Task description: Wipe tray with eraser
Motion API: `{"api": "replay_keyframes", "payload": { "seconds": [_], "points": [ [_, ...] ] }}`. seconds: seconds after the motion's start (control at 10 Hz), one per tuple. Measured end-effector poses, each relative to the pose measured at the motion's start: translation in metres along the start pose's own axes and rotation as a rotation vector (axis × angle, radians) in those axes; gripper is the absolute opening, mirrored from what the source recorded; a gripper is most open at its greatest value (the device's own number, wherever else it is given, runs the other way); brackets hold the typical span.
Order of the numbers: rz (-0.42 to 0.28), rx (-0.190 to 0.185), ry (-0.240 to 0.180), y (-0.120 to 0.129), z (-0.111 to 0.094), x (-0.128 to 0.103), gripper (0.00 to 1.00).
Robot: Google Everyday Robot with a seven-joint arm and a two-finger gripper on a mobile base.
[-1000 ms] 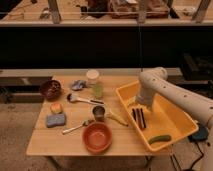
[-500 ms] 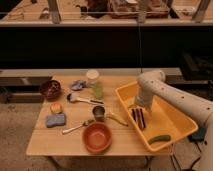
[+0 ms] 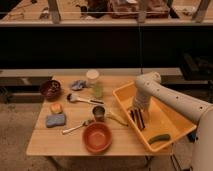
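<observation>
The yellow tray (image 3: 172,117) sits on the right part of the wooden table. Inside it, near its left wall, the dark-striped eraser (image 3: 138,120) lies flat. My gripper (image 3: 139,108) points down into the tray on the white arm, just over the eraser's far end. Its fingers look open, and the eraser rests on the tray floor beneath them. A green pickle-shaped thing (image 3: 159,138) lies in the tray's near left corner.
Left of the tray on the table (image 3: 42,142) are an orange bowl (image 3: 97,137), a metal cup (image 3: 99,112), a spoon (image 3: 75,127), a brush (image 3: 80,99), a blue-grey sponge (image 3: 55,120), a dark bowl (image 3: 50,88) and a pale cup (image 3: 92,76).
The arm has sunk slightly, bringing the gripper a little lower over the eraser. The eraser and the other things have not moved.
</observation>
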Motion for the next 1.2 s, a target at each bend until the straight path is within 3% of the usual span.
{"api": "replay_keyframes", "payload": {
  "seconds": [0.3, 0.4, 0.6, 0.7, 1.2],
  "points": [
    [-0.012, -0.002, -0.02, -0.0034, 0.0059, -0.0023, 0.79],
    [-0.015, -0.002, -0.023, -0.0044, 0.007, -0.0031, 0.74],
    [-0.022, -0.003, -0.029, -0.0077, 0.009, -0.0042, 0.52],
    [-0.022, -0.004, -0.03, -0.0069, 0.0091, -0.0041, 0.46],
    [-0.017, 0.01, -0.041, -0.0013, 0.0097, -0.0041, 0.44]
  ]
}}
